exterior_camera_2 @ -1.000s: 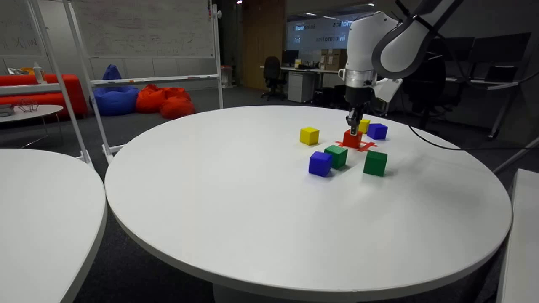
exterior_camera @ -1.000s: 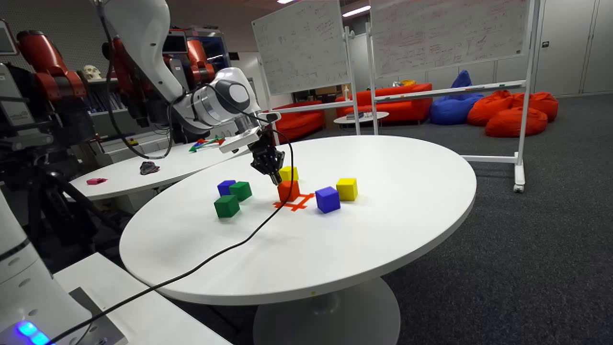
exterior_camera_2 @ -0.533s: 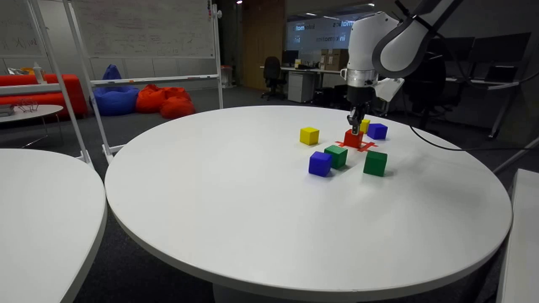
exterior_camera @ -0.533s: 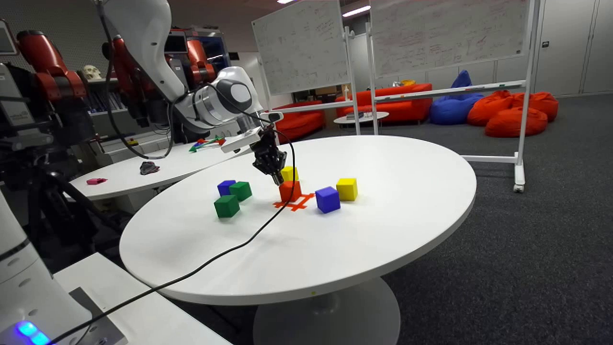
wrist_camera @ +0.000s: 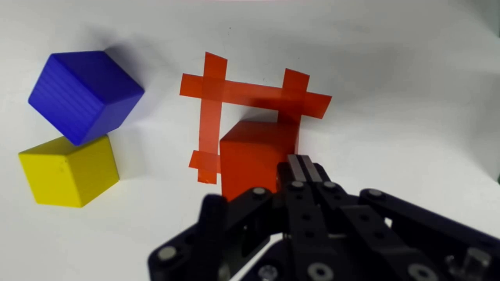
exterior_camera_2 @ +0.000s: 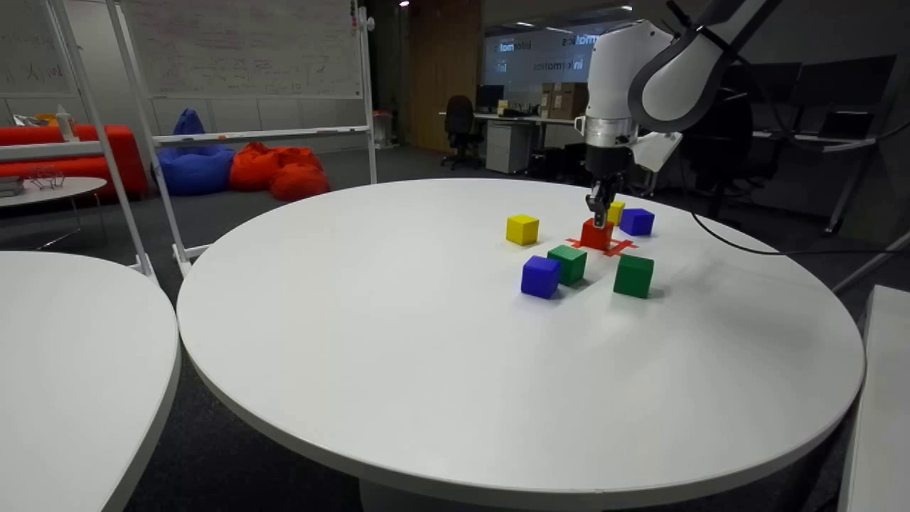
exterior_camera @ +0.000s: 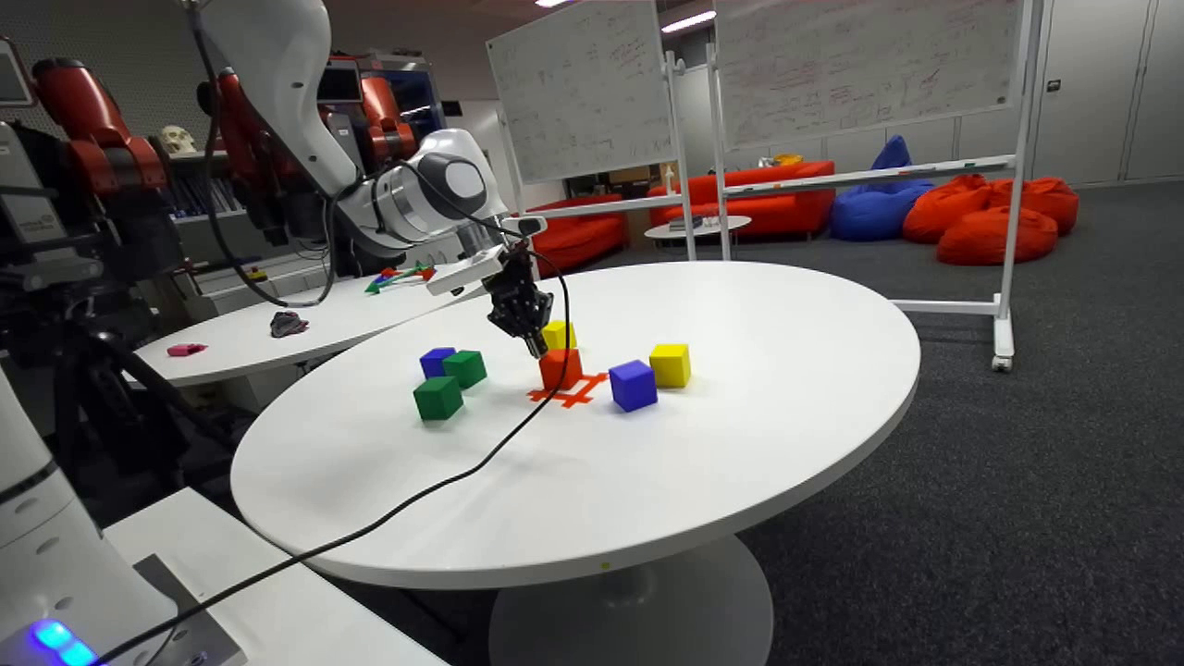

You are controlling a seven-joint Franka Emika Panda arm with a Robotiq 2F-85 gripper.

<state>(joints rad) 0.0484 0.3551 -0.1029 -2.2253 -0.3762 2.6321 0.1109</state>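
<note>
A red block (wrist_camera: 248,164) partly covered tape strips (wrist_camera: 252,95) on the surface (exterior_camera_2: 398,355); the pincer (wrist_camera: 299,158) hung pressed together beside it, whiteboards (exterior_camera: 869,74) beyond.

In an exterior view, pale lettering (exterior_camera_2: 558,65) stands in broken rows on the glazed partition (exterior_camera_2: 533,84) at the back; fragments seem to read "informat" and "matics", the remaining pieces too blurred or cut short to make out. Handwriting (exterior_camera: 856,97) runs across the whiteboards (exterior_camera: 865,42) in both exterior views, too faint to read. A label (exterior_camera: 37,222) on a grey casing (exterior_camera: 28,180) is also illegible.
</note>
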